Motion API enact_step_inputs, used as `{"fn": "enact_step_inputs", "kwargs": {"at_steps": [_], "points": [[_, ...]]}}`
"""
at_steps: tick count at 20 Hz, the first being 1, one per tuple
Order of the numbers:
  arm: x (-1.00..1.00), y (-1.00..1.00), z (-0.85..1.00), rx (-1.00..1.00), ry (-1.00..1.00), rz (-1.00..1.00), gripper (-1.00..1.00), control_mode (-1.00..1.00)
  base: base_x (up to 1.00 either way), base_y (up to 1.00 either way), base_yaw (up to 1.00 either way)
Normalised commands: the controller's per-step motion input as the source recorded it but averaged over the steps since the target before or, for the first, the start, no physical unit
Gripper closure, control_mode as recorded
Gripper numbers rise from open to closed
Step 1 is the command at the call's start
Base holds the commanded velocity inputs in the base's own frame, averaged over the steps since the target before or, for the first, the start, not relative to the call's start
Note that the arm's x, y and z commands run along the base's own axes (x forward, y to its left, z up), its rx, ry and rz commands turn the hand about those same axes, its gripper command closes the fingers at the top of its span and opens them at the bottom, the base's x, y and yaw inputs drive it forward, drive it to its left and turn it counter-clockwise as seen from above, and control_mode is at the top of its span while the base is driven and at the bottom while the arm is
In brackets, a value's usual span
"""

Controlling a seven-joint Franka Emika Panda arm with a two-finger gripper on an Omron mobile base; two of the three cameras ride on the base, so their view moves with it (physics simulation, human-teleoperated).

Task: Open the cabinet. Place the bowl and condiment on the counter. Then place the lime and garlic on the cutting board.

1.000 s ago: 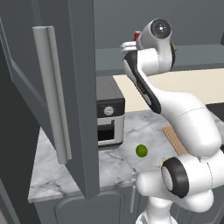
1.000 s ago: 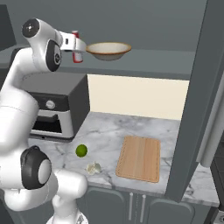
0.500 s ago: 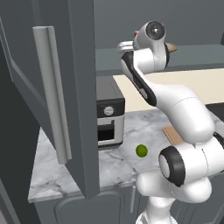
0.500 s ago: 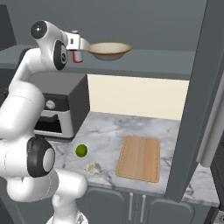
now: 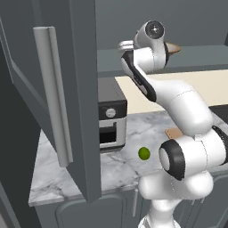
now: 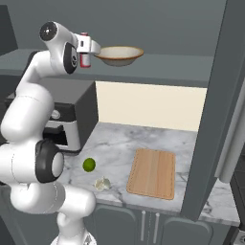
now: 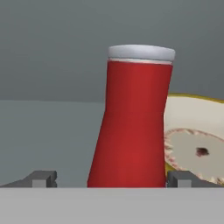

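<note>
The marble counter (image 5: 120, 167) runs under the open cabinet (image 5: 75, 89), whose door with its bar handle swings out at the left; the lime (image 5: 144, 153) sits on the stone by my base. From the right base view, the cutting board (image 6: 153, 173) lies flat on the counter, lime (image 6: 89, 165) and garlic (image 6: 102, 183) near its left, while my gripper (image 6: 88, 48) reaches the cabinet shelf beside the bowl (image 6: 119, 55). In the hand view, the condiment (image 7: 133, 118) stands upright between my wide-open fingertips (image 7: 43, 178), ungripped, bowl just behind.
</note>
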Motion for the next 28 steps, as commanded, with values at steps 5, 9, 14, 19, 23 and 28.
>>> {"fn": "enact_step_inputs", "kwargs": {"at_steps": [5,9,14,19,23,28], "points": [[0.05,0.00,-0.06,0.00,0.00,0.00,1.00,-1.00,0.00,0.00,0.00],[-0.35,0.00,-0.03,0.00,0.00,0.00,1.00,-1.00,0.00,0.00,0.00],[-0.97,0.00,-0.12,0.00,-0.03,-0.01,1.00,-1.00,0.00,0.00,0.00],[-1.00,0.00,-0.14,0.00,-0.08,0.06,1.00,-1.00,0.00,0.00,0.00],[-1.00,0.00,-0.10,0.14,0.00,0.15,1.00,-1.00,0.00,0.00,0.00],[-1.00,0.01,-0.42,0.19,0.00,0.24,1.00,-1.00,0.00,0.00,0.00]]}}
